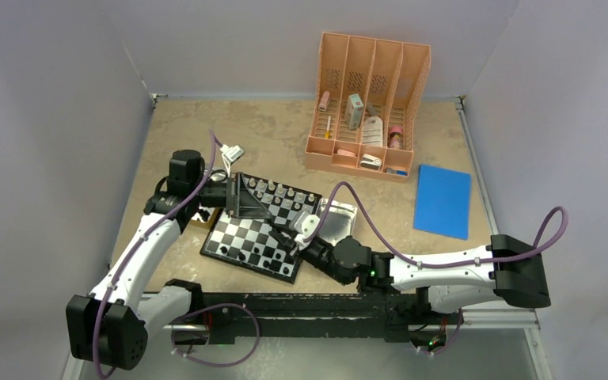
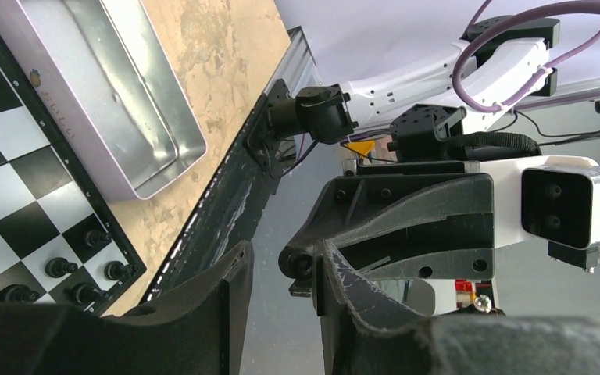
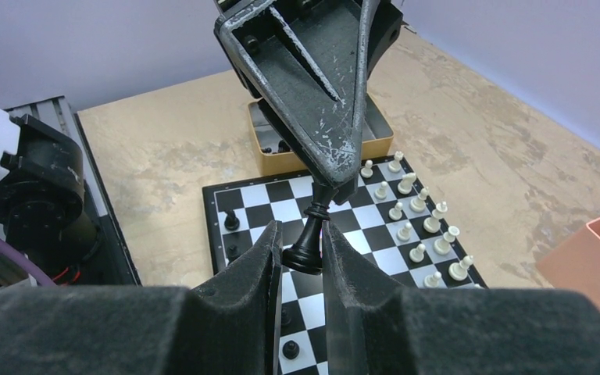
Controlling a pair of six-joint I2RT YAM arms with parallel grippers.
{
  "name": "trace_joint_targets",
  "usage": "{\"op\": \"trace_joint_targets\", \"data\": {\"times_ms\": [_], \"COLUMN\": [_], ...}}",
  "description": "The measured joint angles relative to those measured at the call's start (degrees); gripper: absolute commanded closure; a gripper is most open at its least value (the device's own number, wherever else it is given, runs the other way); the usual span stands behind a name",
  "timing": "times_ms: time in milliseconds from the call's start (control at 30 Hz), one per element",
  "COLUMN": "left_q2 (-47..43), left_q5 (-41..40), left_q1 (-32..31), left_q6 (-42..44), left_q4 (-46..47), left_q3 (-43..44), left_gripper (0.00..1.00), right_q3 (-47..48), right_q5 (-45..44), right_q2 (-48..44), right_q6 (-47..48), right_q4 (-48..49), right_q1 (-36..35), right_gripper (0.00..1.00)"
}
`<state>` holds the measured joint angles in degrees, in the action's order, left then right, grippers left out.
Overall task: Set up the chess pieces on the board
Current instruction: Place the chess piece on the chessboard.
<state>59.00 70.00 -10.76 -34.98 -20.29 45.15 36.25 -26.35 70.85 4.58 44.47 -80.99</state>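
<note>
A mottled beige table [image 1: 206, 127] carries everything. The checked board [image 1: 241, 241] lies flat near the table's near-middle, turned at a slant. A plain silver tray [image 1: 336, 222] rests against the board's right side, and a small tan box [image 1: 203, 218], partly hidden, sits against its left side. Toward the far edge, right of centre, a peach-coloured slotted organizer [image 1: 340, 164] lies on its back with its compartments facing up. A flat blue pad [image 1: 442, 200] lies on the right, just nearer than the organizer and apart from the tray.
</note>
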Motion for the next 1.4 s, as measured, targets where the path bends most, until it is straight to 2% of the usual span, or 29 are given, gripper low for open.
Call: {"op": "trace_joint_targets", "data": {"times_ms": [167, 300, 467, 667, 733, 833, 900, 1033, 1233, 1400], "left_q2": [0.02, 0.02, 0.02, 0.02, 0.00, -0.22, -0.83, -3.04, -7.37, -13.64], "left_q5": [0.37, 0.94, 1.77, 1.73, 1.64, 0.37, -2.01, -12.59, -29.05, -41.27], "left_q1": [-0.72, -1.11, -1.31, -1.31, -1.29, -1.31, -1.38, -1.42, -3.74, -6.67], "left_q6": [0.26, 0.72, 1.62, 2.91, 3.34, 4.39, 5.33, 8.07, 8.85, 5.57], "left_q4": [-0.22, -0.92, -1.70, -2.27, -2.78, -4.46, -6.10, -11.58, -17.35, -19.50], "left_q3": [0.00, 0.00, 0.00, 0.00, 0.00, 0.37, 0.94, 3.19, 4.24, 2.47], "left_gripper": [0.68, 0.80, 0.83, 1.00, 1.00, 1.00, 1.00, 1.00, 1.00, 1.00], "right_q3": [0.00, 0.00, 0.00, 0.00, 0.00, 0.00, -0.02, -2.25, -8.04, -9.68], "right_q5": [0.46, 0.44, 0.39, 0.17, -0.02, -0.20, -1.03, -2.05, -2.64, -2.64], "right_q2": [0.02, 0.02, 0.09, 0.92, 1.14, 1.22, 1.20, -0.96, -8.46, -12.28], "right_q6": [0.44, 0.63, 0.66, 0.61, 0.57, -0.09, -1.60, -6.23, -14.01, -18.34], "right_q4": [-0.07, -0.02, 0.00, 0.31, 0.44, 0.31, 0.24, -0.61, -2.27, -4.26], "right_q1": [-0.02, -0.02, -0.02, -0.02, -0.02, -0.02, -0.02, -0.02, -0.02, -0.02], "right_gripper": [0.80, 0.80, 0.81, 0.80, 0.74, 0.56, 0.53, 0.49, 0.48, 0.49]}}
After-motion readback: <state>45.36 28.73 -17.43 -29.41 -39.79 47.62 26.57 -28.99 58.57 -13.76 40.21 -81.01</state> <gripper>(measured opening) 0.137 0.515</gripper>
